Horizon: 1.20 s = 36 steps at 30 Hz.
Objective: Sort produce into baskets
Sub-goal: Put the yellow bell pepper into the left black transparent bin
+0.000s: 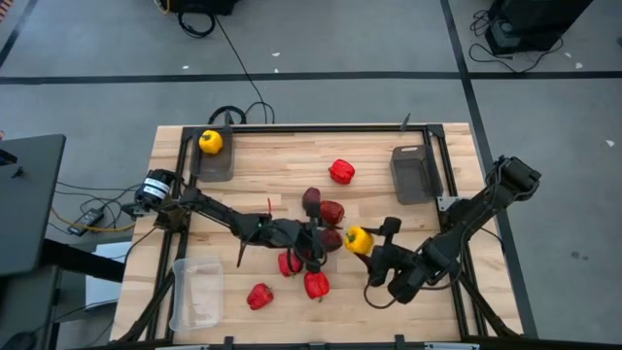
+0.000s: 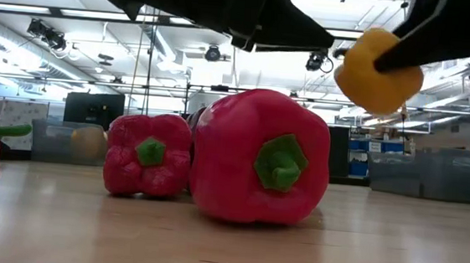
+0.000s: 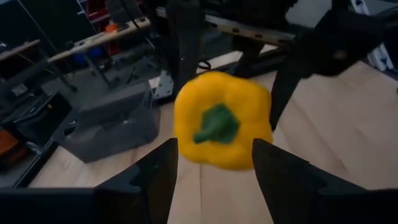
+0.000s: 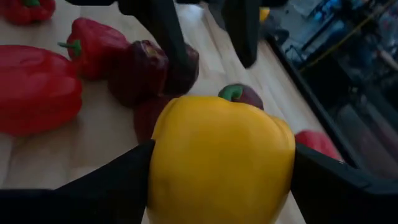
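My right gripper [image 1: 364, 245] is shut on a yellow bell pepper [image 1: 357, 239] at the table's middle, above the wood. My left gripper [image 3: 214, 171] is open and empty just left of it, over a cluster of red peppers [image 1: 316, 284] and dark maroon fruits [image 1: 311, 200] that rest on the table. A second yellow pepper [image 1: 211, 142] lies in the far-left dark grey basket [image 1: 216, 167]. Another dark grey basket [image 1: 413, 175] stands at the far right. A clear basket [image 1: 197, 292] stands at the near left. My right gripper pinches the yellow pepper's two opposite sides [image 4: 163, 155] between its two fingers [image 4: 118, 180]. The fingers come roughly level from the table's right. The pepper is lifted clear of the table [image 2: 378, 71], and its green stem [image 3: 216, 124] points toward my left gripper.
A single red pepper [image 1: 341, 172] lies toward the far middle and another [image 1: 259, 296] at the near left. In the low view two red peppers [image 2: 260, 157] [image 2: 149, 154] stand close to the camera. A black frame [image 1: 292, 126] runs along the table's edges.
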Motion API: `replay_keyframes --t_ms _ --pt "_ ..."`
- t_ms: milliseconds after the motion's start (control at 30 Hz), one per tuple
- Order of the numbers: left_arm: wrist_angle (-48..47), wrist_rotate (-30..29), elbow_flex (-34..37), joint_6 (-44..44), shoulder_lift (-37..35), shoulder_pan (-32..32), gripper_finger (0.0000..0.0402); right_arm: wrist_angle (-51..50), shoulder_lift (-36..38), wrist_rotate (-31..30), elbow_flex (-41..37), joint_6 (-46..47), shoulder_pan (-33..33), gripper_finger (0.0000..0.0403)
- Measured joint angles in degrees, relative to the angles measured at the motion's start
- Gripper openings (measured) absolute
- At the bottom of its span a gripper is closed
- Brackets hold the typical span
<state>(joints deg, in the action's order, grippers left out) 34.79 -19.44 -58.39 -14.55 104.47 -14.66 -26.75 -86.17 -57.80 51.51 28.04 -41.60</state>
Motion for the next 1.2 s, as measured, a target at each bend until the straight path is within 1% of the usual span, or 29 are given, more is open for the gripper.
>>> replay_keyframes --t_ms 100,267,333,400,467,533,600,667,833,900,1100,1200 --pt "0.84 0.00 0.00 -0.34 0.00 0.06 0.0199 3.04 0.00 -1.34 0.02 -3.79 -0.02 0.0330" --pt "0.62 0.11 0.00 -0.41 0.00 0.06 0.0159 5.71 0.00 -1.30 0.02 -7.89 -0.03 0.0329" --pt "0.73 1.19 0.00 -0.41 0.00 0.11 0.0145 6.23 0.00 -1.27 0.02 -9.25 0.00 0.0329" --pt "1.39 3.58 0.00 -0.41 0.00 0.38 0.0134 7.01 0.00 -1.26 0.02 -10.43 0.15 0.0329" --pt "1.79 6.44 0.00 -1.26 0.00 0.56 0.0128 7.32 0.00 -1.02 0.02 -11.16 0.32 0.0329" --pt "1.39 8.17 0.00 -5.38 0.00 0.63 0.0126 7.95 0.00 -0.33 0.02 -11.59 0.43 0.0329" --pt "1.24 8.42 0.00 -8.82 0.00 0.62 0.0125 8.29 0.00 0.49 0.02 -11.73 0.55 0.0329" --pt "1.37 8.48 0.00 -10.41 0.00 0.60 0.0125 8.51 0.00 1.00 0.02 -11.58 0.60 0.0329" --pt "1.77 8.61 0.00 -10.51 0.00 0.72 0.0116 8.92 0.00 1.46 0.02 -11.36 0.62 0.0329" --pt "1.42 8.67 0.00 -10.51 0.00 0.72 0.0101 9.01 0.00 1.52 0.02 -11.36 0.63 0.0329" --pt "0.09 9.26 0.03 -10.53 0.00 0.74 0.0035 8.75 0.00 2.42 0.02 -11.36 0.74 0.0329" --pt "-0.27 9.42 0.09 -10.42 0.00 0.80 0.0016 8.76 0.00 2.27 0.02 -11.31 0.74 0.0330"
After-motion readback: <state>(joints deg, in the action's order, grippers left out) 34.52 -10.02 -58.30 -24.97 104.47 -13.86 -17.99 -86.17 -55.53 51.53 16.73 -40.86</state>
